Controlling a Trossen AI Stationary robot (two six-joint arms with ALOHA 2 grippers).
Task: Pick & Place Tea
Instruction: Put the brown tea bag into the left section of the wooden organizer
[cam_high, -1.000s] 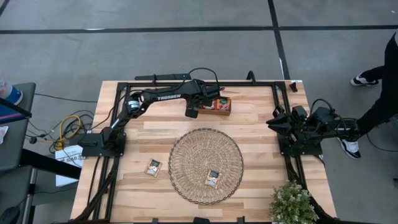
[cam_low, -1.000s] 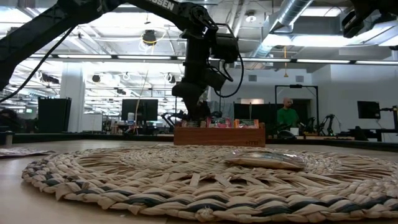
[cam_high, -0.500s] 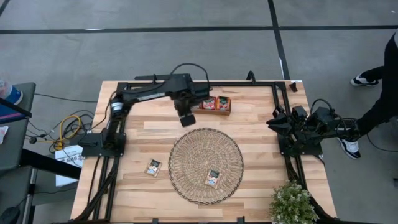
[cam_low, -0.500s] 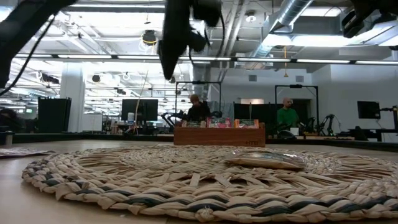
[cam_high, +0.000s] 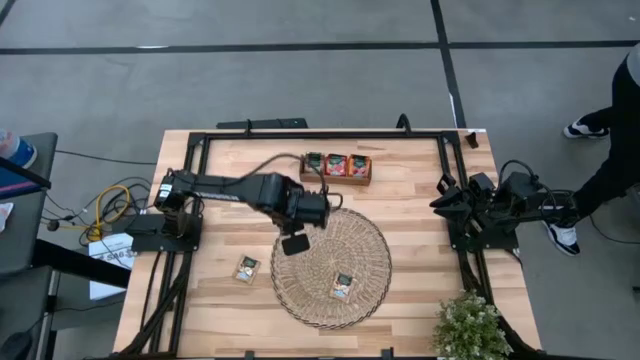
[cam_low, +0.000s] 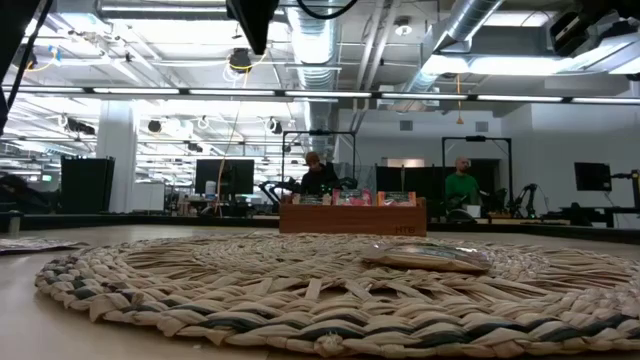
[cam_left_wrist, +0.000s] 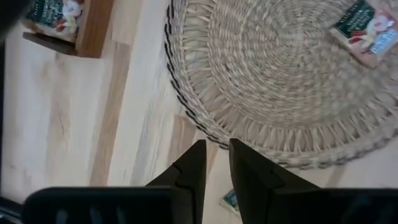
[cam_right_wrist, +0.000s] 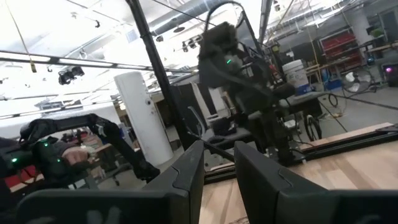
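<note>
Pincer left (cam_high: 295, 243): yours hovers above the woven mat's (cam_high: 370, 290) left rim, fingers (cam_left_wrist: 189, 171) slightly apart, nothing gripped.
Pincer right (cam_high: 443, 195): parked at counter's (cam_high: 410, 200) right edge, fingers (cam_right_wrist: 186, 171) narrowly apart, empty.
Tea on mat (cam_high: 343, 286): one sachet, toward near edge.
Tea off mat (cam_high: 246, 269): one sachet on counter, near-left side.
Tea in tray (cam_high: 336, 165): several sachets, wooden tray (cam_high: 366, 180) by far edge.
</note>
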